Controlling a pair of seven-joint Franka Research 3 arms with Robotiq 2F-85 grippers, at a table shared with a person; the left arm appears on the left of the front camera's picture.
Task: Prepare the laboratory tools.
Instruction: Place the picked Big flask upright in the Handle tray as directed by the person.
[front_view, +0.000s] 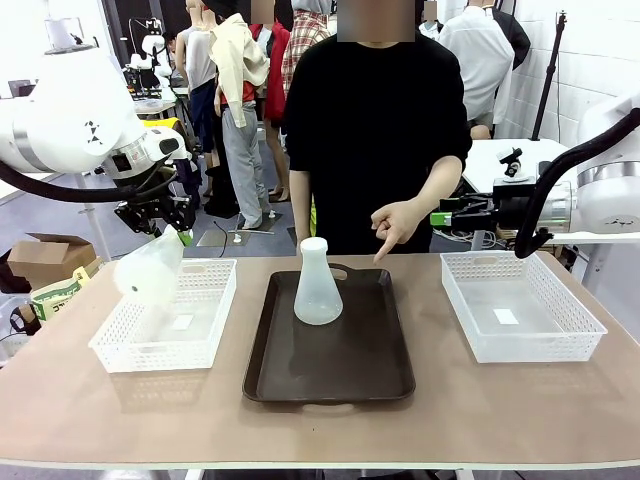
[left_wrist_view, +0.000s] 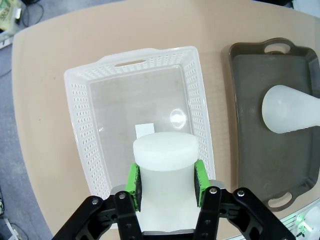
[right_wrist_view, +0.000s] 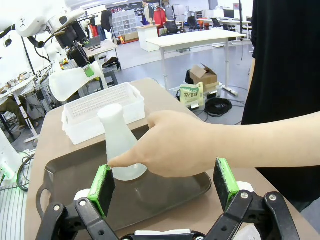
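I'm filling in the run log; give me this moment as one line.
left gripper: shut on flask, above left basket | right gripper: open | second flask: upright on tray | person's hand: pointing at it

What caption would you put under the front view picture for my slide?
Left pincer lifts a flask above the left basket while a person's hand points at the flask on the tray.

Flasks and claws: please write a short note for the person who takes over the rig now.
Left claw: shut on a flask, tilted in the air above the left basket.
Right claw: open, holds nothing, near the tray.
Second flask: upright on the tray; the person's hand points down at it.
Done: one flask lifted.
Left: set it down; handle the second flask.
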